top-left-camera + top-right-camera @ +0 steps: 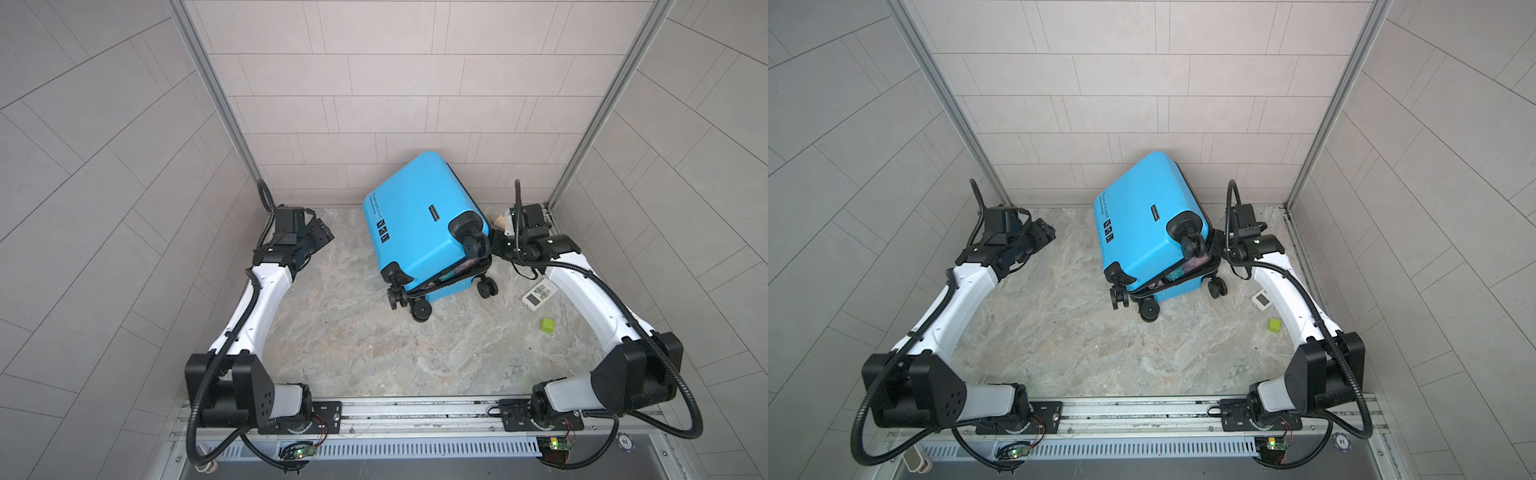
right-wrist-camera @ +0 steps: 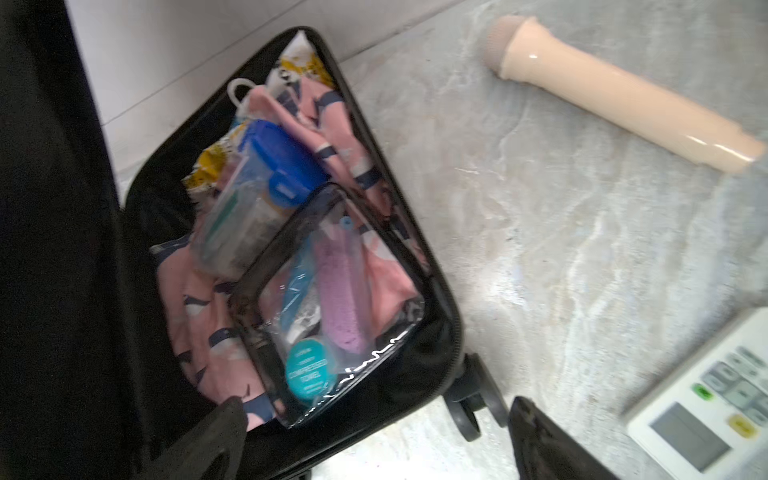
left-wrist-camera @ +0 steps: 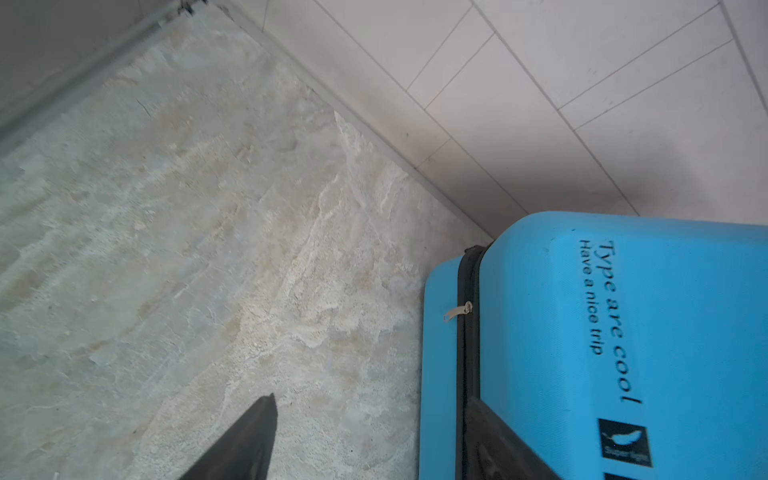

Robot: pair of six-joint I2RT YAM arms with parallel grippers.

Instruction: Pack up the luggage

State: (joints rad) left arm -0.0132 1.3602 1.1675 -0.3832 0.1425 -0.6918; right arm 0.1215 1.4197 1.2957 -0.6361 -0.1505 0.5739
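Note:
The bright-blue luggage lies against the back wall, wheels toward me, its lid raised a little on the right side. In the right wrist view its black-lined mouth shows pink cloth, a blue-capped container and a clear black-trimmed pouch inside. My right gripper is open just right of the luggage, by a wheel, holding nothing. My left gripper is open over the floor to the left of the luggage, apart from it.
A beige cylindrical device lies on the floor behind my right gripper. Under my right forearm lies a white remote, and a small green cube sits nearer the front. Walls close in the back and sides.

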